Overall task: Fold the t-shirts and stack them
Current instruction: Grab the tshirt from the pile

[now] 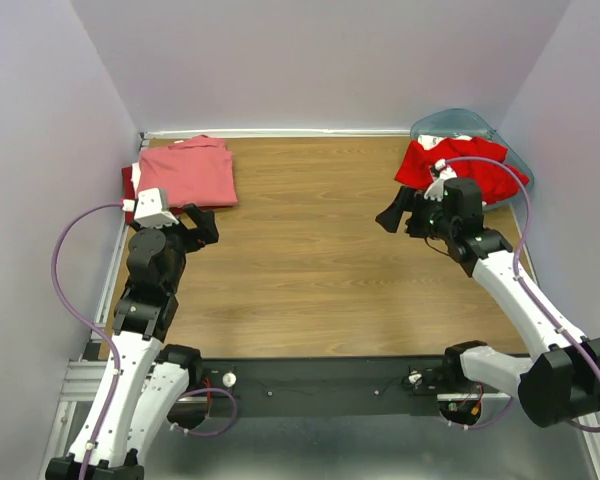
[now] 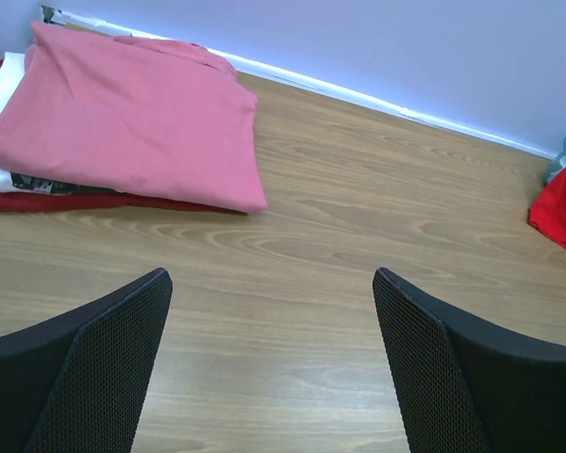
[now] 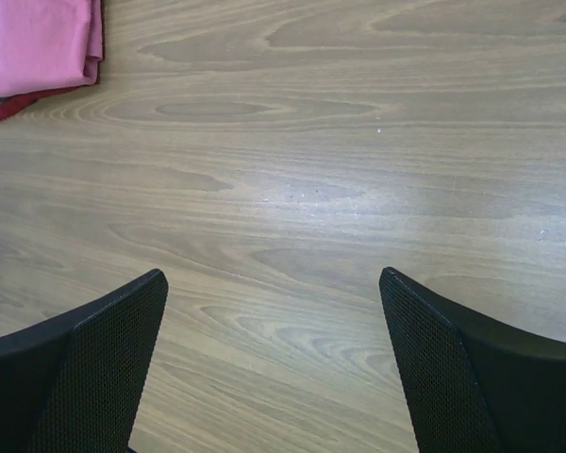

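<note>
Left gripper (image 2: 269, 283), right gripper (image 3: 269, 281): jaws wide, nothing between, over bare table (image 1: 310, 260). Far left corner: folded pink shirt (image 1: 188, 172) tops stack, slightly longer across table, edges square to walls. Left wrist view shows white shirt (image 2: 8, 75) and dark red shirt (image 2: 38, 200) beneath. Far right, top view: crumpled bright red shirt (image 1: 450, 165) in teal bin (image 1: 475, 122).
</note>
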`<control>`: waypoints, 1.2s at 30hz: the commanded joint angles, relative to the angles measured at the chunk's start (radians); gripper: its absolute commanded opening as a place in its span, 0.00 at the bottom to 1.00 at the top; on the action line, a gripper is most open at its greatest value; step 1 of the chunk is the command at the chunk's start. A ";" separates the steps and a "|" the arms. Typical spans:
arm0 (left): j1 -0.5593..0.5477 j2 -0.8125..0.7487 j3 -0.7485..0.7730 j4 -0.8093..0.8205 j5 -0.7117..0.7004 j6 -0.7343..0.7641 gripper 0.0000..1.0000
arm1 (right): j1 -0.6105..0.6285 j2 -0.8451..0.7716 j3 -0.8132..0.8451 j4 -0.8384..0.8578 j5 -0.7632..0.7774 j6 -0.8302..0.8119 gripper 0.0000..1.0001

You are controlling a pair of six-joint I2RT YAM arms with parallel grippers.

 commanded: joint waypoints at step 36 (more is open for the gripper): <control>0.006 -0.080 -0.028 0.017 -0.064 -0.017 0.98 | -0.334 0.658 0.682 -0.193 0.369 -0.084 1.00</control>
